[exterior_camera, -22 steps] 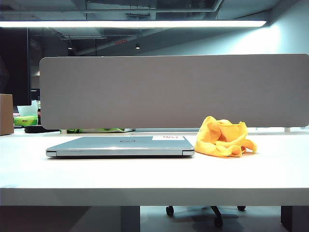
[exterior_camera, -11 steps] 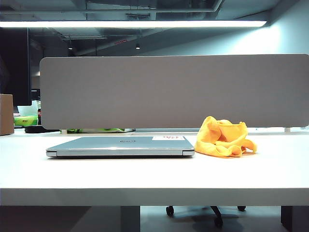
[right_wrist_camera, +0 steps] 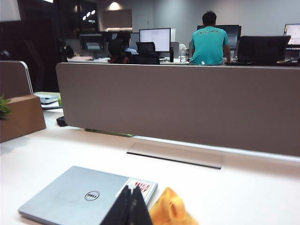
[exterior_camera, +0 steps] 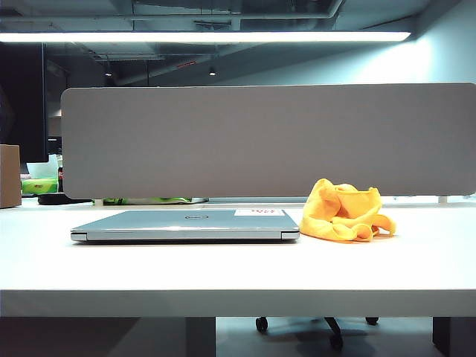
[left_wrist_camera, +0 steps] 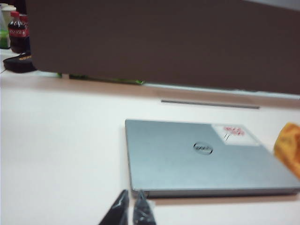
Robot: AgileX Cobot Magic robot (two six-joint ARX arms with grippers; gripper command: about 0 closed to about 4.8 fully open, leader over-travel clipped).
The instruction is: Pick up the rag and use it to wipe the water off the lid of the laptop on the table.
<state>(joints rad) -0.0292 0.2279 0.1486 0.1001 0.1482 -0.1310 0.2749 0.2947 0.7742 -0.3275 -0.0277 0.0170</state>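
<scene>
Rag (exterior_camera: 343,212) lies crumpled and untouched on the worktop (exterior_camera: 238,275), just beside the right edge of the closed laptop (exterior_camera: 186,224) and toward the worktop's back edge near the divider panel (exterior_camera: 268,141), so by the look of it nothing of the task is done. The left tool (left_wrist_camera: 131,208) hangs near the laptop's front edge with its dark fingers nearly together and nothing between them, and the right tool (right_wrist_camera: 130,206) is clenched on nothing above the gap between the lid (right_wrist_camera: 70,192) and the rag. Grasping the cloth and wiping the lid both remain; any water there is too faint to make out.
</scene>
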